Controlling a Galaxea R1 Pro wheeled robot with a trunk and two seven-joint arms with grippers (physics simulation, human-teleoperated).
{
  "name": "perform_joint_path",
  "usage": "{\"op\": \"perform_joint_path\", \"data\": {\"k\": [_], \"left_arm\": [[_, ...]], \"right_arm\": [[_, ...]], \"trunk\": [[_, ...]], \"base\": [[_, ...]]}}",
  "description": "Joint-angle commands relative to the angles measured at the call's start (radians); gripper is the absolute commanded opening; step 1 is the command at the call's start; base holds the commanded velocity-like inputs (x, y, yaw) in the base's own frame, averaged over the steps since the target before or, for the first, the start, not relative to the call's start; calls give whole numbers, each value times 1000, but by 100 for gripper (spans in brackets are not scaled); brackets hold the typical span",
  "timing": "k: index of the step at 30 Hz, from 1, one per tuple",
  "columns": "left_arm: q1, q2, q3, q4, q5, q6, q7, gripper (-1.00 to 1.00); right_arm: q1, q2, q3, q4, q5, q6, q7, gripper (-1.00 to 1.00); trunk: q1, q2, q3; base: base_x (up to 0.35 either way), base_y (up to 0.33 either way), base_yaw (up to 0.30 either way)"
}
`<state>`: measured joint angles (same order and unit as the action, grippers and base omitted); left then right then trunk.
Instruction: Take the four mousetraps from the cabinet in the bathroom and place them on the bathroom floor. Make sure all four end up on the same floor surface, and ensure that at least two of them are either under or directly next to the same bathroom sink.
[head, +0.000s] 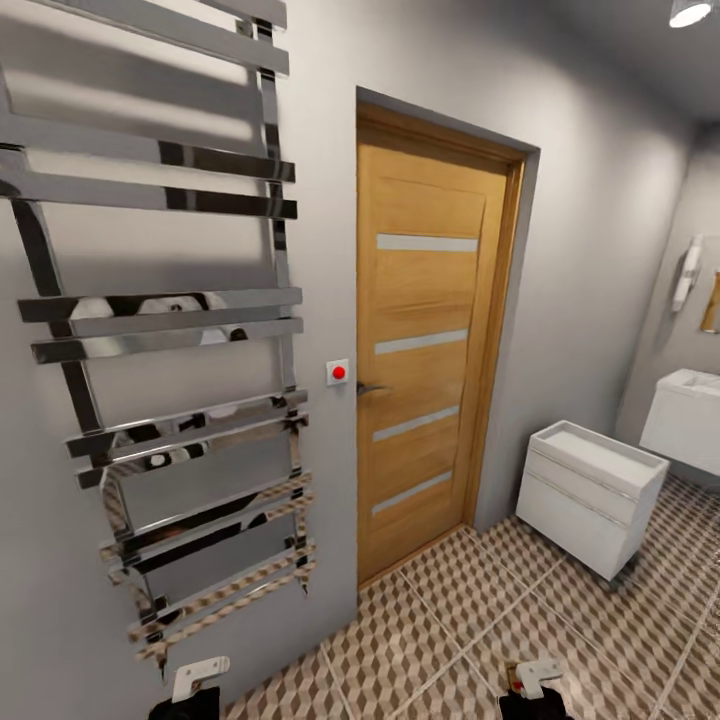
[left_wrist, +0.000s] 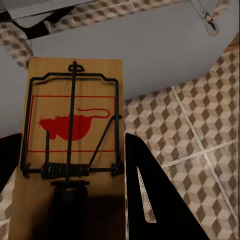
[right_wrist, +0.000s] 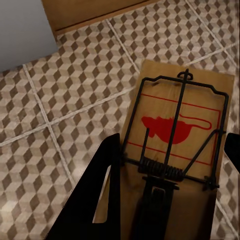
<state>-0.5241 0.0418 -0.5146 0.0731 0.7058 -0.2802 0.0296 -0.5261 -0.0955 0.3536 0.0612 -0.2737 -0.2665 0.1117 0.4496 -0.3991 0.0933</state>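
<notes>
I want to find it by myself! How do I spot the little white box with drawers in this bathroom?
Start at the tall wooden door in the grey wall. Just to its right, on the patterned floor tiles, stands the white drawer unit. It sits on the floor, low with lines across its front, unlike the sink hanging on the wall further right.

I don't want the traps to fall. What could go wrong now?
Each gripper carries a mousetrap high above the bathroom floor: the left gripper's mousetrap and the right gripper's mousetrap. If a grip slips, one could drop far from the sink. The left arm is also close to the towel rail and might bump it.
</notes>
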Motion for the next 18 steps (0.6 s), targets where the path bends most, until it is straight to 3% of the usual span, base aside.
{"op": "perform_joint_path", "data": {"k": [1, 18], "left_arm": [[0, 0, -5, 2, -4, -4, 6, -100], [0, 0, -5, 2, -4, -4, 6, -100]], "right_arm": [[-2, 0, 5, 5, -13, -7, 11, -100], [-2, 0, 5, 5, -13, -7, 11, -100]], "trunk": [[0, -1, 0], [0, -1, 4]], "base": [[0, 0, -277], [0, 0, -277]]}}
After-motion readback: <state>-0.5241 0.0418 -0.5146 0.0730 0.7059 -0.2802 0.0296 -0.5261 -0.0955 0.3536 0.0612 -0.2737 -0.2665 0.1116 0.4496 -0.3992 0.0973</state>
